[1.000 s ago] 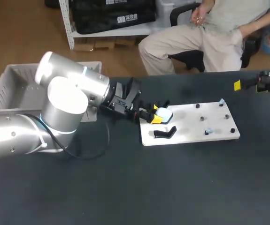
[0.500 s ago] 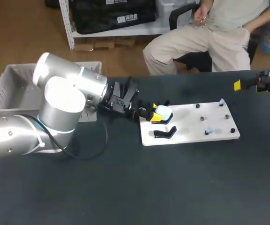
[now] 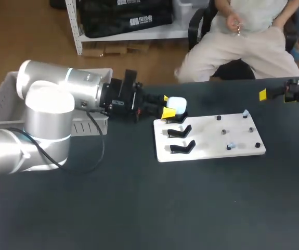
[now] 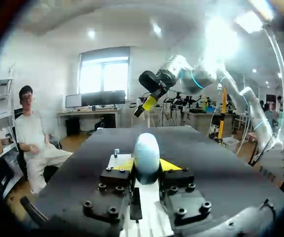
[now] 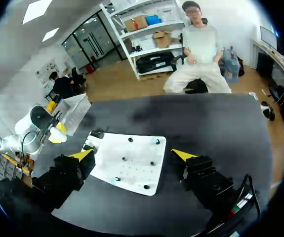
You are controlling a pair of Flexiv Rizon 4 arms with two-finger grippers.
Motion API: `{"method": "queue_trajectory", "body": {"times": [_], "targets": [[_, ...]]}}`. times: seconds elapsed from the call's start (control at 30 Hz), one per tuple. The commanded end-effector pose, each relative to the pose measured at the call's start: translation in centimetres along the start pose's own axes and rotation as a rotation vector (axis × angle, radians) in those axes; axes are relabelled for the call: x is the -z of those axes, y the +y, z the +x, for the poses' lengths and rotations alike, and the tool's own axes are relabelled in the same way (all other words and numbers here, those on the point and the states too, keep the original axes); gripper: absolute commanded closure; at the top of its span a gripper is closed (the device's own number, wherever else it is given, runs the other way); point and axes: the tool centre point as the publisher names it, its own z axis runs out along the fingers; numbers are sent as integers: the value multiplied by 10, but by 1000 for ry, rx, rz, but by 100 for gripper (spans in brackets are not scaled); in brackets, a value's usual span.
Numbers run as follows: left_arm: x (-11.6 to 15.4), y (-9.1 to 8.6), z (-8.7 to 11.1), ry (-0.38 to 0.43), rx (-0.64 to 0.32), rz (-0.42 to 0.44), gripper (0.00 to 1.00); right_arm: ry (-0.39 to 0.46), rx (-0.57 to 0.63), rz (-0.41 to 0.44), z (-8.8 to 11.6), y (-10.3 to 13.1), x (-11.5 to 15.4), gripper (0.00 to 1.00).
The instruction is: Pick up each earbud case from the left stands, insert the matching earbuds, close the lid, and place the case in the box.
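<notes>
Up and back toward 11 o'clock since a second ago, my left tool (image 3: 166,106) carries the earbud case (image 3: 176,103) clamped between its yellow tips, clear of the stands (image 3: 181,131) and over the white board's (image 3: 211,140) 10 o'clock corner. My right tool (image 5: 133,155) hangs at the worktop's (image 3: 139,208) 3 o'clock edge, fingers spread wide.
</notes>
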Motion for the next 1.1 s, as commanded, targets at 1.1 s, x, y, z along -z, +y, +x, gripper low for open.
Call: {"method": "queue_trajectory", "body": {"times": [1.1], "targets": [[12, -43, -28, -125, -29, -72, 100, -5, 42, -42, -1, 17, 7, 0]]}}
